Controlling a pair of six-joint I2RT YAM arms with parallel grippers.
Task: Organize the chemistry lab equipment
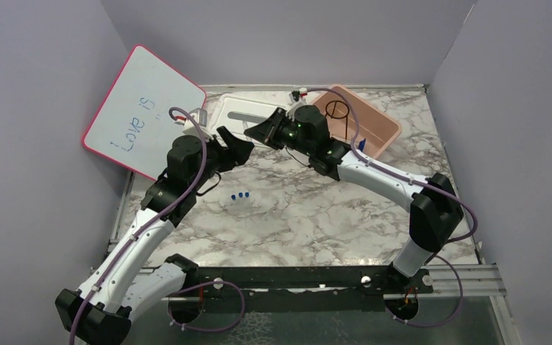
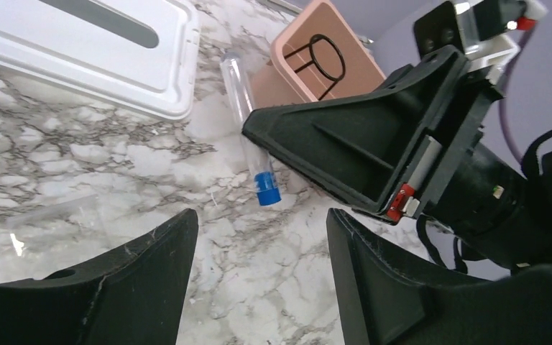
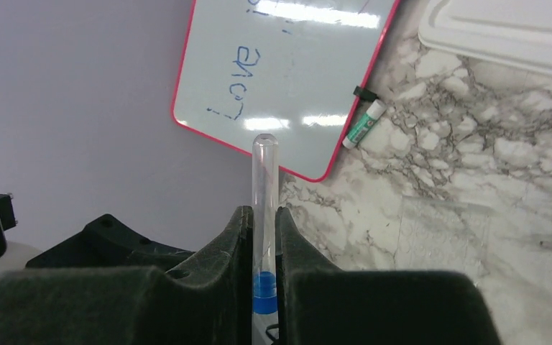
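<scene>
R gripper [image 3: 263,213] is pinched narrow on a clear glass tube [image 3: 265,172]. It's held crosswise at the fingertips, rounded end out one side, blue cap [image 2: 267,188] out the other. It looks lifted off the table, btwn the white tray [image 1: 248,115] and the pink bin [image 1: 387,135]. L gripper [image 2: 260,217] stands wide w/ nothing in it, just beside the tube, the cap end pointing twd its gap. My read: either a hand-off to L or a carry to the bin, where the wire ring stand [image 1: 336,109] already sits. Either way I'd go slow, since glass is slick and the grip is at the tips only, so no twisting. If L takes it, close on bare glass mid-length, not the cap, and R lets go only once L is firm. For the bin, lower it flat, clear of the stand's ring. Three loose blue caps [image 1: 240,195] lie on the marble top [image 1: 316,215] near L arm, not yet sorted. The busy veining hides clear glass, so I can't tell if more tubes lie there. Whiteboard [image 1: 144,108] leans on the left wall w/ a marker [image 3: 364,122] at its foot. Plain walls [image 1: 280,36] box in three sides, tight for elbows.
</scene>
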